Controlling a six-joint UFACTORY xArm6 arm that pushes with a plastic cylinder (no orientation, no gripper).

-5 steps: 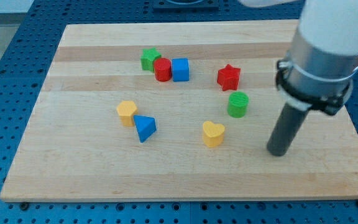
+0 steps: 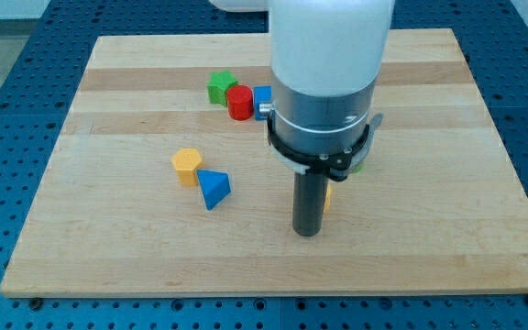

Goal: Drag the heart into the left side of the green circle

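Note:
My tip (image 2: pixel 307 232) rests on the wooden board (image 2: pixel 108 247) below the view's centre. The yellow heart (image 2: pixel 327 198) is almost wholly hidden behind the rod; only a thin yellow sliver shows at the rod's right edge, just above the tip. The green circle (image 2: pixel 360 165) is nearly covered by the arm's body, with only a small green edge showing to the right of the collar. The tip stands just below and left of the heart's sliver.
A green star-like block (image 2: pixel 219 87), a red cylinder (image 2: pixel 239 103) and a partly hidden blue cube (image 2: pixel 261 94) cluster at the upper middle. A yellow block (image 2: pixel 187 166) and a blue triangle (image 2: pixel 214 189) lie to the left. The red star is hidden behind the arm.
The arm has swung left from the board's right side; the tip now stands in front of the heart. The arm now covers the heart, green circle and red star.

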